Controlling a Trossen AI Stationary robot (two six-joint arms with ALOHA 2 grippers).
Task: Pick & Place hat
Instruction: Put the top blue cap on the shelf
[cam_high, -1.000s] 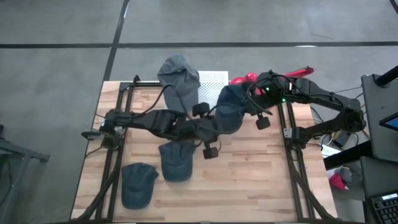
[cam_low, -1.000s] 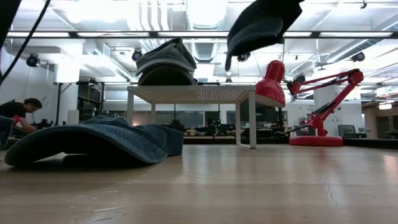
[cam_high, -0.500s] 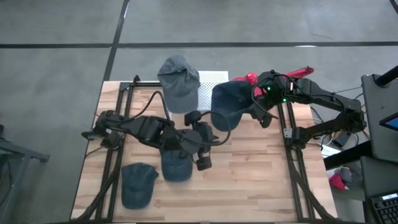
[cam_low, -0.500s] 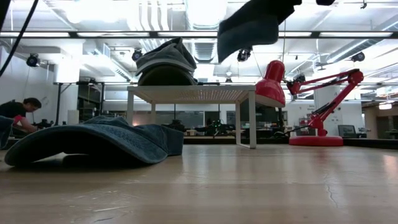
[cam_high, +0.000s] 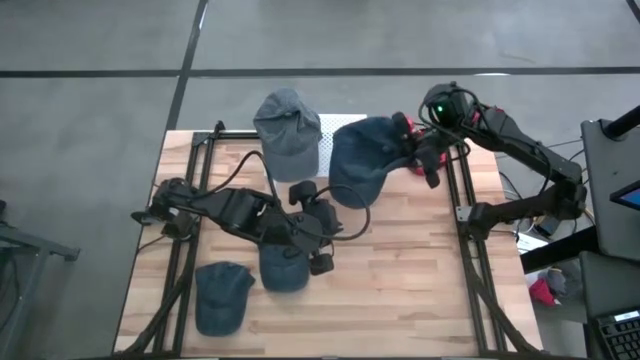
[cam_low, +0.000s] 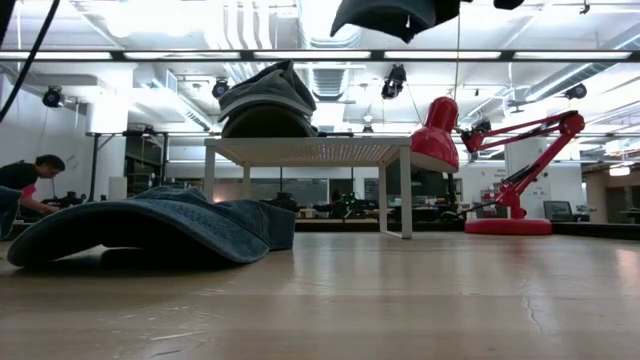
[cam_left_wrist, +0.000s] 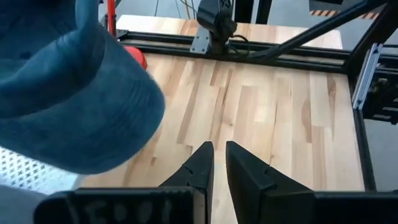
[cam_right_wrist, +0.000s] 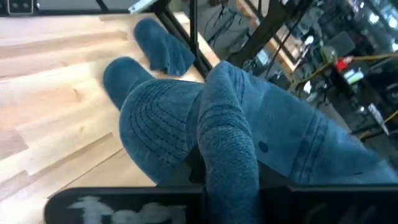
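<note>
Carrying the dark blue hat (cam_high: 362, 166) clamped in its shut fingers, the right gripper (cam_high: 418, 160) hangs high over the table (cam_high: 420, 280); it should keep the hat level, bring it above the white stand (cam_high: 340, 128) just beside, then lower before letting go. The left gripper (cam_high: 318, 240), nearly shut and empty, waits over the middle. Four hats in all: one carried, one grey on the stand (cam_high: 285, 130), two on the table (cam_high: 283, 266) (cam_high: 220, 296).

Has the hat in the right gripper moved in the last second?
Yes. In the high view, the held dark blue hat has shifted toward the white perforated platform, and the right gripper now sits over the red lamp.
</note>
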